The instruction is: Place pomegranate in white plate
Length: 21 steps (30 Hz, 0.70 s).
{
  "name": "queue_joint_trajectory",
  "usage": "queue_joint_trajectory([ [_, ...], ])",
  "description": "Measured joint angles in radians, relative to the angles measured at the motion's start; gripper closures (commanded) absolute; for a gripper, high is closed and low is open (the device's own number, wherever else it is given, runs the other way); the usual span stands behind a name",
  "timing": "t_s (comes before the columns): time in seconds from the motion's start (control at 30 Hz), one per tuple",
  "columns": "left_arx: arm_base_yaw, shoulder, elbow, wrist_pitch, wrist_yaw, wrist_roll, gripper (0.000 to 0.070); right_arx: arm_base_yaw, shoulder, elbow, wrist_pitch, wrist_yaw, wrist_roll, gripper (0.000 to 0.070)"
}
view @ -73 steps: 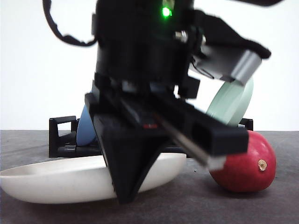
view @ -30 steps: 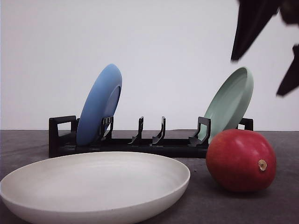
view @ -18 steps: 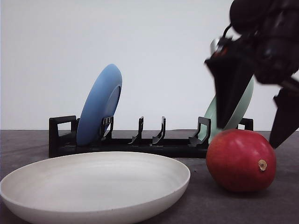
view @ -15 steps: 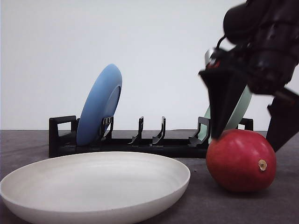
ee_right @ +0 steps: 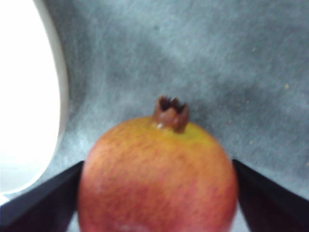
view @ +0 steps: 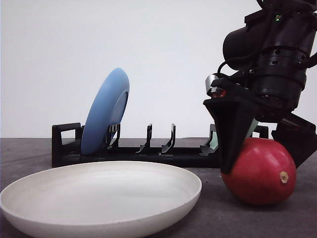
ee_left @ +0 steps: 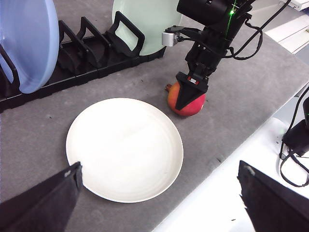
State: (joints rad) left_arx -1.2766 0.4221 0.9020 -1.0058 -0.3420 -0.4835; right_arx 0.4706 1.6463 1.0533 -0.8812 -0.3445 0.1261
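Observation:
The deep-red pomegranate [view: 262,173] rests on the grey mat, to the right of the white plate [view: 99,188] and a short gap from its rim. My right gripper [view: 265,168] has come down over it from above and is open, one black finger on each side of the fruit. In the right wrist view the pomegranate [ee_right: 157,179] fills the span between the fingers, crown pointing away, with the white plate [ee_right: 24,96] beside it. My left gripper [ee_left: 159,203] hangs open above the mat, looking down on the white plate [ee_left: 124,147], the pomegranate [ee_left: 194,107] and the right gripper [ee_left: 186,99].
A black dish rack [view: 148,153] stands behind the plate, with a blue plate [view: 105,111] upright at its left end and a pale green plate [ee_left: 145,21] at its right end. The mat's edge [ee_left: 217,159] runs close past the fruit, and cables [ee_left: 294,145] lie beyond it.
A dark arm that blocked the front view has gone. The right gripper came down from the upper right and now straddles the pomegranate, which shifted slightly to the right.

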Motion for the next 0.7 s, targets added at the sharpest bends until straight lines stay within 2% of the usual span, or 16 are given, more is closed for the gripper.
queue_joint_trajectory([
  [0.13, 0.0, 0.0, 0.0, 0.0, 0.0, 0.0, 0.0073, 0.0, 0.002, 0.055, -0.072, 0.007, 0.005, 0.0176],
  [0.3, 0.0, 0.0, 0.0, 0.0, 0.0, 0.0, 0.0073, 0.036, 0.002, 0.213, -0.125, 0.006, 0.033, 0.0176],
  [0.43, 0.0, 0.0, 0.0, 0.0, 0.0, 0.0, 0.0073, 0.128, 0.002, 0.272, -0.103, 0.002, 0.063, 0.0176],
  [0.7, 0.0, 0.0, 0.0, 0.0, 0.0, 0.0, 0.0073, 0.347, 0.059, 0.272, 0.058, 0.004, 0.141, 0.0176],
])
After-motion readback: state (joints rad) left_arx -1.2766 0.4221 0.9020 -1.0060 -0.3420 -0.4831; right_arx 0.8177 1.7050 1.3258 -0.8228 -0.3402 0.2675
